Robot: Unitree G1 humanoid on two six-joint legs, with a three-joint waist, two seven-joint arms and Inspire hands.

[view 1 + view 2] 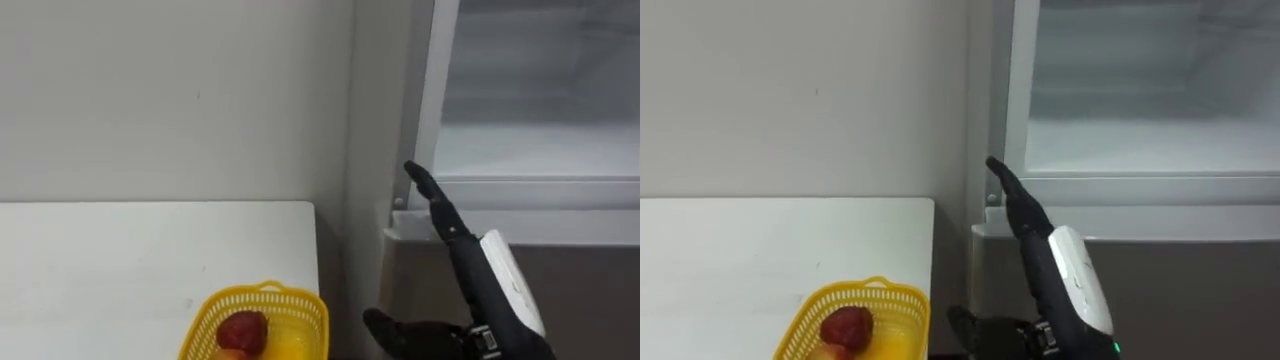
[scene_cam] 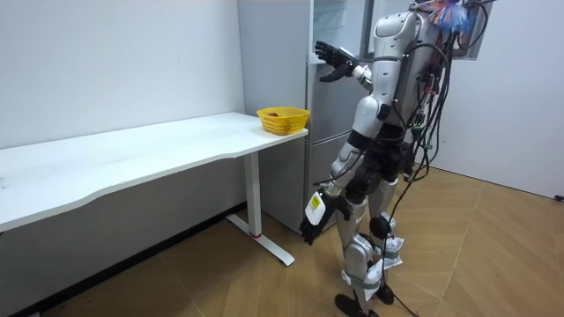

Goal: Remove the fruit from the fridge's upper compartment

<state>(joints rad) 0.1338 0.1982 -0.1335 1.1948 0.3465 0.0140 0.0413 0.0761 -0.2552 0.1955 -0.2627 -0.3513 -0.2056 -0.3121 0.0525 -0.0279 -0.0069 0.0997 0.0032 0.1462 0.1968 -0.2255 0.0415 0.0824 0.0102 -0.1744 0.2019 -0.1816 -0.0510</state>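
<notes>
Pointing up with straight fingers and holding nothing, the right hand sits just below-left of the open upper fridge, so whatever's to grab (can't make it out) lies up-right.

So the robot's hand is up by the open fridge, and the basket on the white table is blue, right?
Not blue: the basket is yellow, as the left eye view shows. It does sit on the white table, and the right hand is up by the open fridge.
</notes>
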